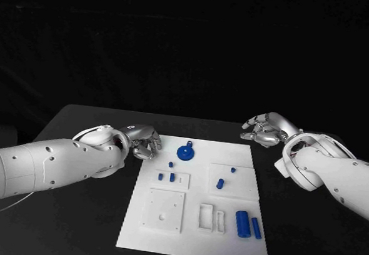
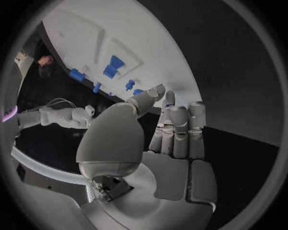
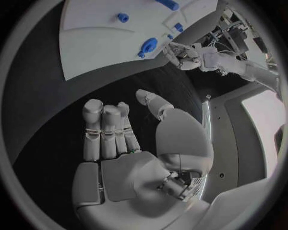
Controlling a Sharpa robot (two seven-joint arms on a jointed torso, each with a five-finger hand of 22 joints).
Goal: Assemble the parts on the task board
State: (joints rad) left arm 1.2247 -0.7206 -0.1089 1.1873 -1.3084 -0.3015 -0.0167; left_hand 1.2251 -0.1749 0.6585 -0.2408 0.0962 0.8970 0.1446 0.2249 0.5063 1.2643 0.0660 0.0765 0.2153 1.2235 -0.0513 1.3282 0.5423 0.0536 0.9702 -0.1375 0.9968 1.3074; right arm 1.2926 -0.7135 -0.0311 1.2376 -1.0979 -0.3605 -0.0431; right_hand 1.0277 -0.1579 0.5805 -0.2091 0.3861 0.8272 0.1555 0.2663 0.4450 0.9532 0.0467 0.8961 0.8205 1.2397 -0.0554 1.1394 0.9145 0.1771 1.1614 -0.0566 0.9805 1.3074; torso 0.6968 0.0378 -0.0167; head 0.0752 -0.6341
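Observation:
The white task board (image 1: 230, 199) lies in the middle of the table. On it are a round blue part with a small handle (image 1: 185, 151) near the far edge, small blue pegs (image 1: 220, 183) further in, and two blue cylinders (image 1: 247, 225) side by side on its right. My left hand (image 1: 142, 141) hovers just off the board's far left corner, holding nothing, its fingers partly curled in the left wrist view (image 2: 171, 134). My right hand (image 1: 264, 130) hangs beyond the far right corner, also holding nothing (image 3: 120, 139). The round blue part (image 3: 148, 47) lies between the hands.
Raised white blocks with recesses (image 1: 163, 210) and two slotted frames (image 1: 211, 219) stand on the near half of the board. Black table (image 1: 85, 122) surrounds the board on all sides, with bare room left and right of it.

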